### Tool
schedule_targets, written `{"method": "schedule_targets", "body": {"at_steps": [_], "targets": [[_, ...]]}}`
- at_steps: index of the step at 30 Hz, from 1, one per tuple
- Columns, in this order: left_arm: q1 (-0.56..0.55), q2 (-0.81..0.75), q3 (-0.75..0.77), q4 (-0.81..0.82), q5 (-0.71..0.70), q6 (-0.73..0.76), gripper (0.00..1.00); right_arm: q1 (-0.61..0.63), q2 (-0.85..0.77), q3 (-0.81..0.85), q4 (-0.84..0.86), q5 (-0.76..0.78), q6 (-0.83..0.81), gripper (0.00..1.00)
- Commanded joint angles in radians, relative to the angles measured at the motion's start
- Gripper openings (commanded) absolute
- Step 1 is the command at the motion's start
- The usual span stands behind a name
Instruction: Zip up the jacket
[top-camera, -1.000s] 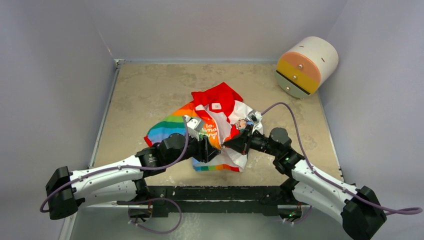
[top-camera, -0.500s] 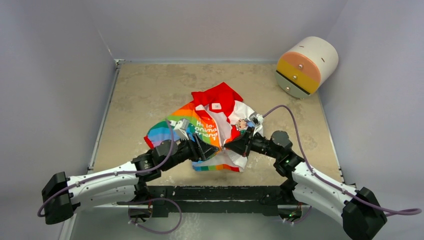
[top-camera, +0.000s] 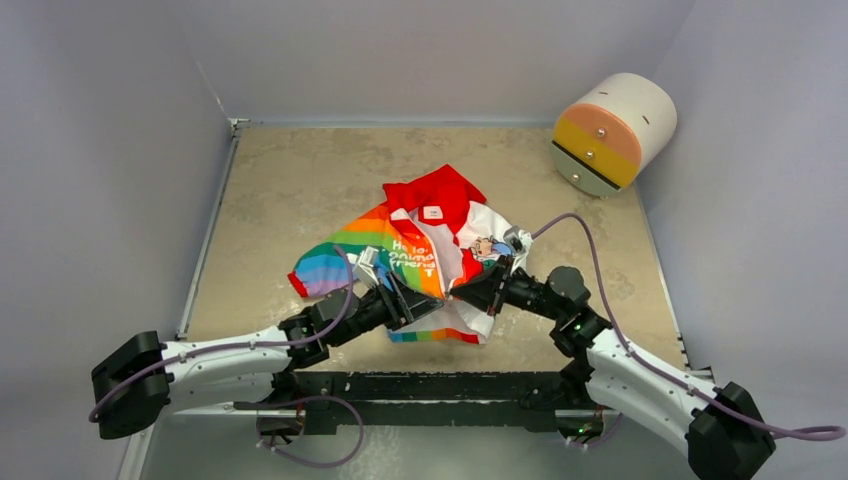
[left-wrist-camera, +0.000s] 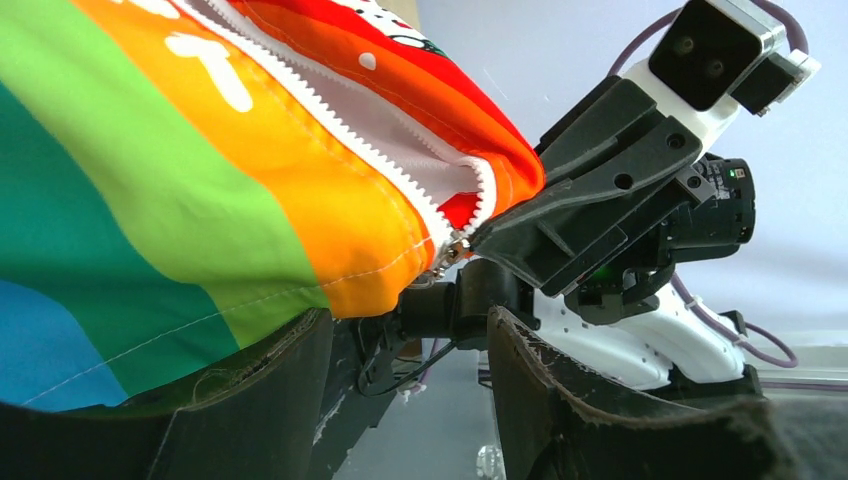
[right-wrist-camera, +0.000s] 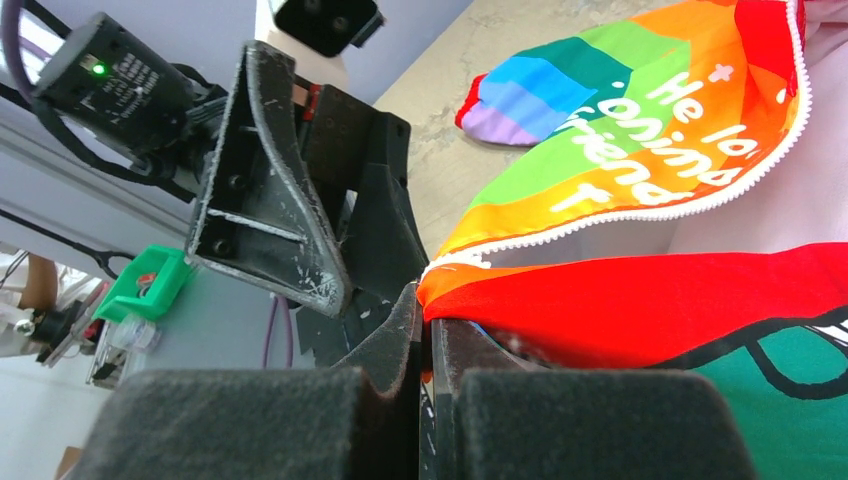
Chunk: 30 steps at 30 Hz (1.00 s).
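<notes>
The jacket (top-camera: 430, 235) lies crumpled mid-table, red hood at the far end, rainbow sleeve to the left, orange lettered front up. My right gripper (top-camera: 463, 292) is shut on the jacket's bottom edge at the foot of the zipper; in the right wrist view its jaws (right-wrist-camera: 428, 300) pinch red and orange fabric (right-wrist-camera: 650, 170). My left gripper (top-camera: 420, 303) is open just left of it. In the left wrist view its jaws (left-wrist-camera: 410, 330) hold nothing, rainbow fabric (left-wrist-camera: 200, 170) drapes over its left finger, and the metal zipper slider (left-wrist-camera: 452, 250) hangs just above the gap.
A white cylinder (top-camera: 612, 130) with orange and yellow drawer fronts lies at the back right corner. Grey walls close in the table on the left, back and right. The black base rail (top-camera: 430, 385) runs along the near edge.
My left gripper has turned and opened wider, barely moving from its place at the orange front. The right gripper has stayed clamped on the hem, barely moving.
</notes>
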Motion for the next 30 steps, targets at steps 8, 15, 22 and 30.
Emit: {"method": "schedule_targets", "body": {"at_steps": [8, 15, 22, 30], "targets": [[-0.004, 0.030, -0.043, 0.250, -0.009, -0.058, 0.56, 0.000, -0.087, -0.034, 0.060, -0.027, 0.023, 0.00], [-0.004, 0.058, -0.038, 0.283, 0.001, -0.052, 0.53, 0.000, -0.120, -0.055, 0.084, -0.045, 0.051, 0.00], [-0.004, 0.050, -0.031, 0.243, 0.017, -0.041, 0.52, 0.000, -0.135, -0.055, 0.082, -0.039, 0.062, 0.00], [-0.004, 0.026, -0.036, 0.179, 0.013, -0.029, 0.52, 0.000, -0.121, -0.051, 0.122, -0.050, 0.084, 0.00]]}}
